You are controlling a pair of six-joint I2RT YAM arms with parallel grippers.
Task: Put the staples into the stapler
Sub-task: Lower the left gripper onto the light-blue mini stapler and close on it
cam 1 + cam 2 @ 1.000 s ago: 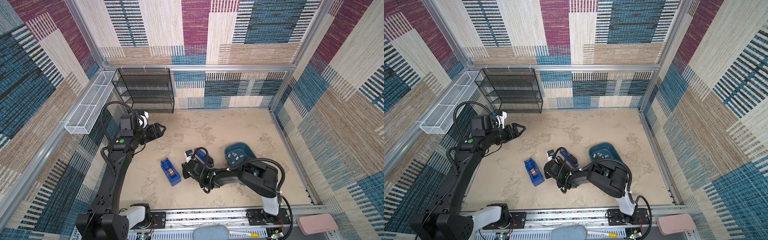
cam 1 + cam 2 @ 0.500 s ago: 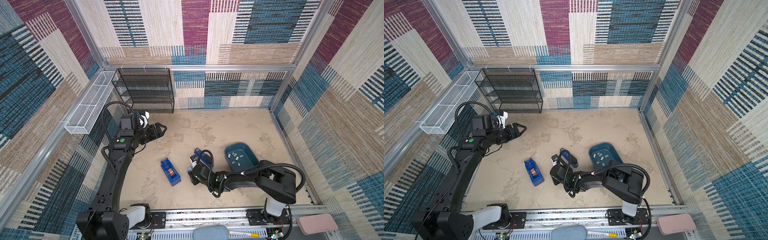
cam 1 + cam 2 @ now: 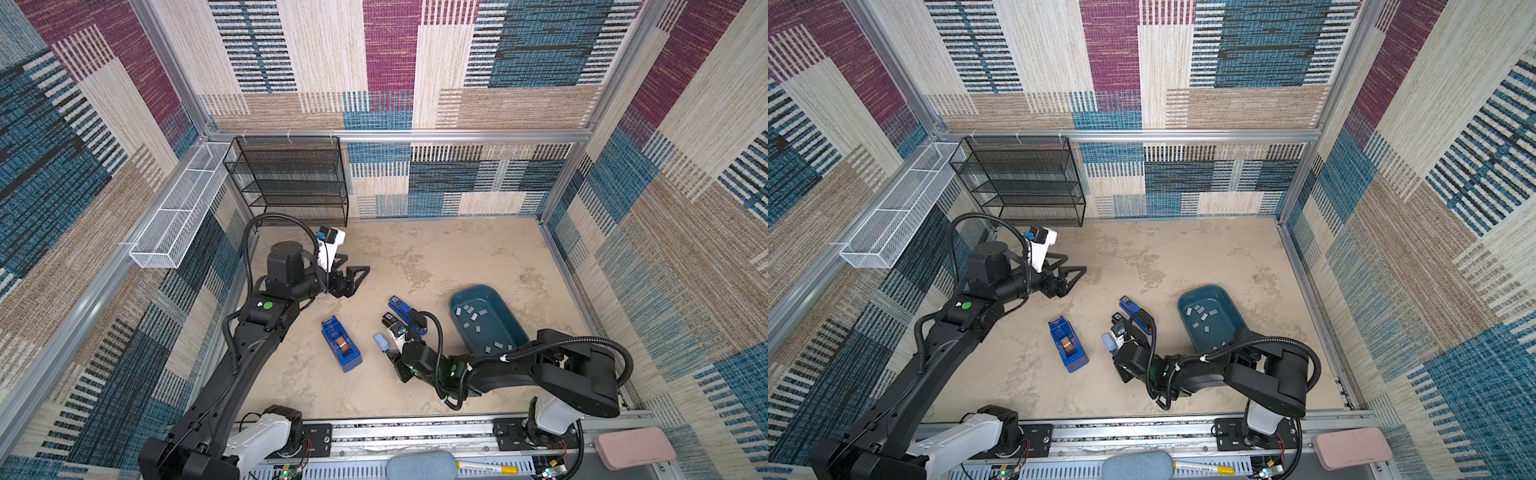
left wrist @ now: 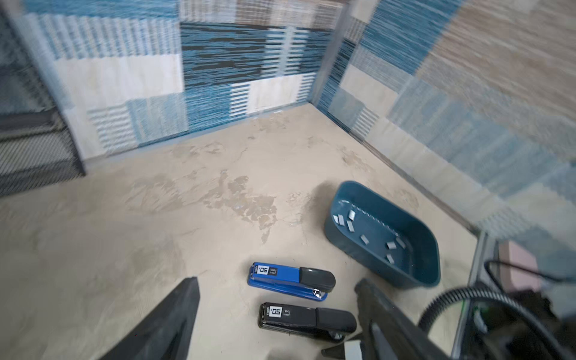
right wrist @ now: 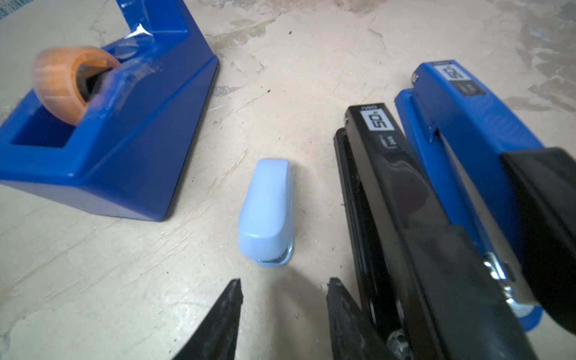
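My right gripper (image 5: pixel 285 282) sits low over the mottled beige tabletop (image 3: pixel 436 257). Its two black jaws are parted with nothing between them, and they point at the small pale-blue plastic stapler (image 5: pixel 268 205), which lies just ahead of the tips and clear of them. On one flank of that stapler lie the long black stapler (image 5: pixel 392 174) and the long blue stapler (image 5: pixel 467 124), both closed and side by side. On the other flank I see the blue tape dispenser (image 5: pixel 131 140) with its orange-brown roll. The staples (image 4: pixel 364 239), small flat light-grey metal strips, lie scattered loose inside the dark teal oval plastic tub (image 4: pixel 374 261), near the long blue stapler. My left gripper (image 3: pixel 356 264) hangs well apart from all this, jaws spread wide and empty.
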